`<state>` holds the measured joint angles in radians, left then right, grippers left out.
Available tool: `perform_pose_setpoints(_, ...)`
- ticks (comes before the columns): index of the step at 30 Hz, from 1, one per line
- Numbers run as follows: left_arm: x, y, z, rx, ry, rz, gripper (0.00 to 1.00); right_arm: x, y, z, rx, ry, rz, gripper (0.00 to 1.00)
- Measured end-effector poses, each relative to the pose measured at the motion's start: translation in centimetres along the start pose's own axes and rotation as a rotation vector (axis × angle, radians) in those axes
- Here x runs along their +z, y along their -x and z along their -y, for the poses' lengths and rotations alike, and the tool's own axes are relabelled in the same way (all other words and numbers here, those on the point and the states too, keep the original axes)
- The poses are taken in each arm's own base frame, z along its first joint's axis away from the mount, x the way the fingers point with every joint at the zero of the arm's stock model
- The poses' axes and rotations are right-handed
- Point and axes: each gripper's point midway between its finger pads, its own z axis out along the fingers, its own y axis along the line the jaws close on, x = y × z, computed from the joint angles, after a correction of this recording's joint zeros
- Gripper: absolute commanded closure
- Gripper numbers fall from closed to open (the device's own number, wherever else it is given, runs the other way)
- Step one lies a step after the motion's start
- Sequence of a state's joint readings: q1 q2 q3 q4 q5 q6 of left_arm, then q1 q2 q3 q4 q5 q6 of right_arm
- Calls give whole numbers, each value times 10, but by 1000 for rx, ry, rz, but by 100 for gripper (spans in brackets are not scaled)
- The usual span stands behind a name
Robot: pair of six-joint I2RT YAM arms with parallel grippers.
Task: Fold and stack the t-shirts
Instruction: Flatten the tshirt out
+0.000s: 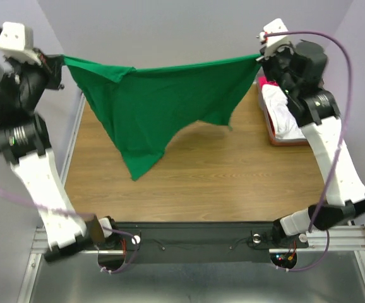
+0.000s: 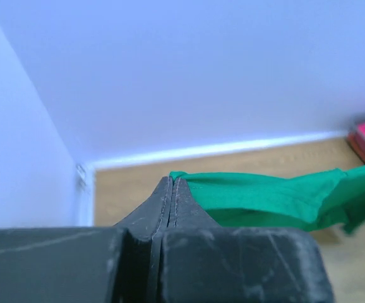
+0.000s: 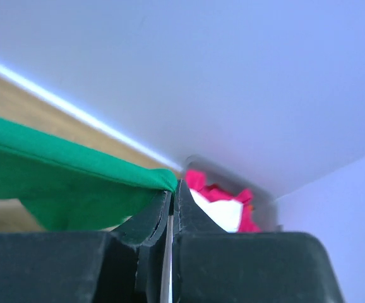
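The green t-shirt (image 1: 157, 104) hangs in the air, stretched between both arms above the wooden table (image 1: 233, 183), its lower corner dangling toward the table's left half. My left gripper (image 1: 61, 62) is shut on its left corner; the left wrist view shows the green cloth (image 2: 264, 196) coming out of the tip of my left gripper (image 2: 173, 180). My right gripper (image 1: 259, 58) is shut on the right corner, with green cloth (image 3: 62, 177) running left from the tip of that gripper (image 3: 173, 184). A white t-shirt (image 1: 283, 113) and a red one (image 3: 201, 180) lie in the bin.
The grey-brown bin (image 1: 272, 136) stands at the table's right edge, under my right arm. Pale walls close in behind and on both sides. The black rail with the arm bases (image 1: 195, 240) runs along the near edge.
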<state>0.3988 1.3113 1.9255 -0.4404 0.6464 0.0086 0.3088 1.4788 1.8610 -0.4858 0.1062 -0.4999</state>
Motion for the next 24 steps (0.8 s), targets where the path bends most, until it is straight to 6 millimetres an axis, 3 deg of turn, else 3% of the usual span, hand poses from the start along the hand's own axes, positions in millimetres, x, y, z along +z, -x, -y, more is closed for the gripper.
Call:
perform_pose_setpoints(3,-52,49,30,113,37,172,100,-44,38,29,4,-73,100,99)
perform_pose_setpoints(6,-101,92,56,206,86,336,100,-79,64,49,3,-127,175,99)
perform_pose_setpoints(10,-146,132,72,278,164,492,100,-134,102,80,5,-217,293,99)
perform_pose_setpoints(17,-176,142,70,298,274,542,100,-187,125,97,5,-264,388,99)
perform_pose_setpoints(21,-210,147,82,336,329,589,100,-222,130,100,1,-263,432,100)
perform_pose_setpoints(24,-250,153,103,385,362,648,100,-250,131,100,-12,-265,470,99)
